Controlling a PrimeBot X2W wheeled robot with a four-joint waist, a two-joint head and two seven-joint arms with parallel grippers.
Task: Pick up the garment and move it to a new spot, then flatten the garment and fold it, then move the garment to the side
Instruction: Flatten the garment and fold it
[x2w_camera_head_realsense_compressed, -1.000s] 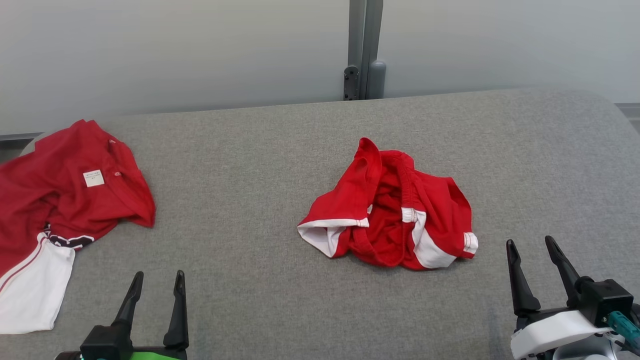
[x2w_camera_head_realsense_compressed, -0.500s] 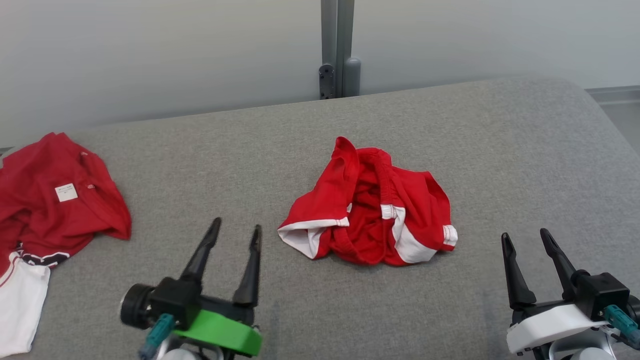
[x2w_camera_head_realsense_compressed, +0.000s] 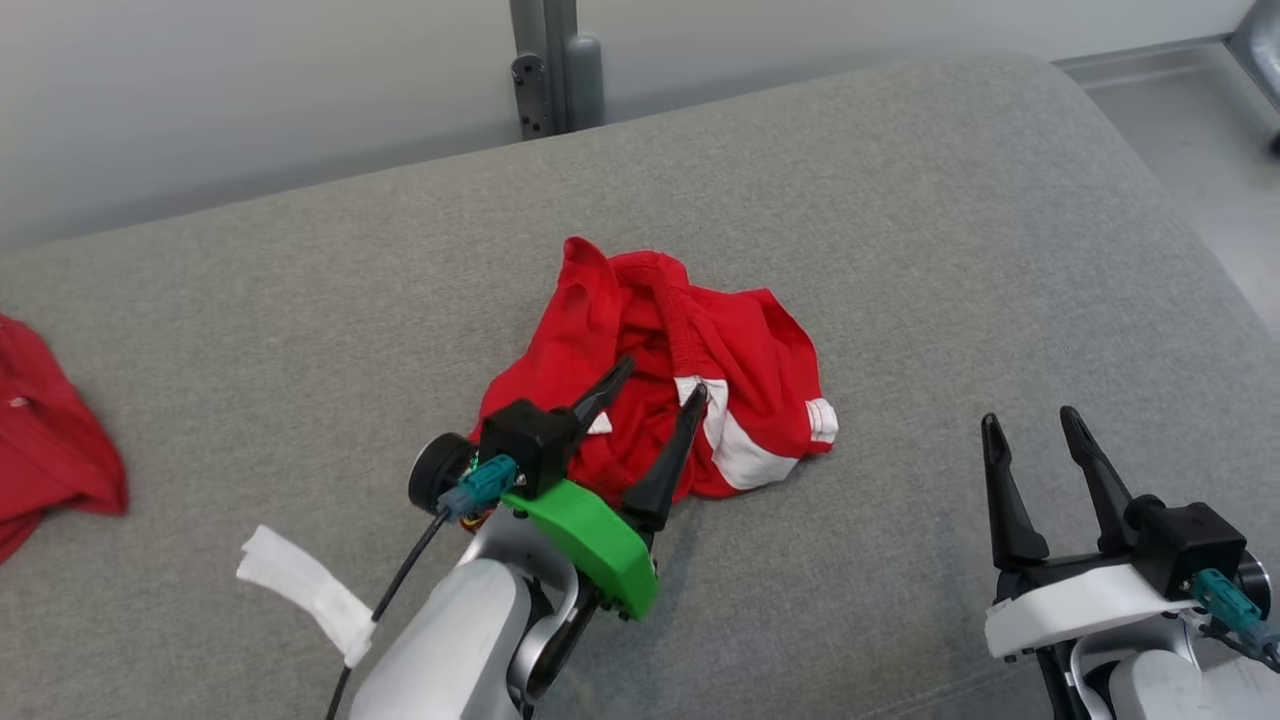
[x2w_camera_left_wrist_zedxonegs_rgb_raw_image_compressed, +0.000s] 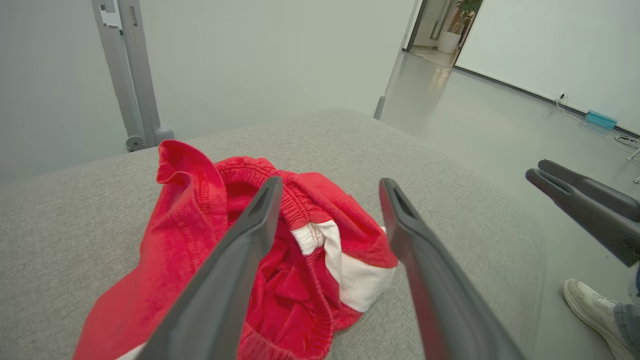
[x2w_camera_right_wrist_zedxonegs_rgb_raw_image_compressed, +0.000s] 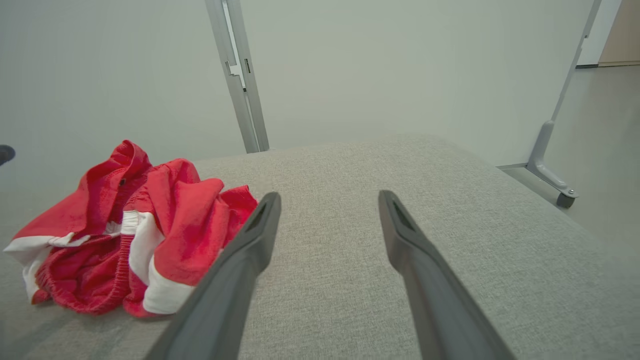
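Two red pieces of clothing lie well apart on a wide grey fabric-covered counter (x2w_camera_head_realsense_compressed: 900, 250), which fills most of the head view and ends at a pale wall with a grey upright post (x2w_camera_head_realsense_compressed: 545, 60). At the far left edge of that view lies the garment (x2w_camera_head_realsense_compressed: 50, 450), cut off by the frame so that just a crumpled red fold shows, flat on the counter and far from both arms. Near the middle sits a smaller red-and-white bundle (x2w_camera_head_realsense_compressed: 740, 340), rumpled, with a gathered elastic band and white panels along its near side. The left tool (x2w_camera_head_realsense_compressed: 664, 377) hangs over the near half of this bundle with its two dark fingers spread wide, one to each side of a white patch; whether the tips touch the cloth cannot be told. The right tool (x2w_camera_head_realsense_compressed: 1029, 416) stands at the lower right above bare counter, fingers likewise spread, holding nothing, apart from the bundle. A person's white shoe (x2w_camera_left_wrist_zedxonegs_rgb_raw_image_compressed: 590, 305) shows on the floor.
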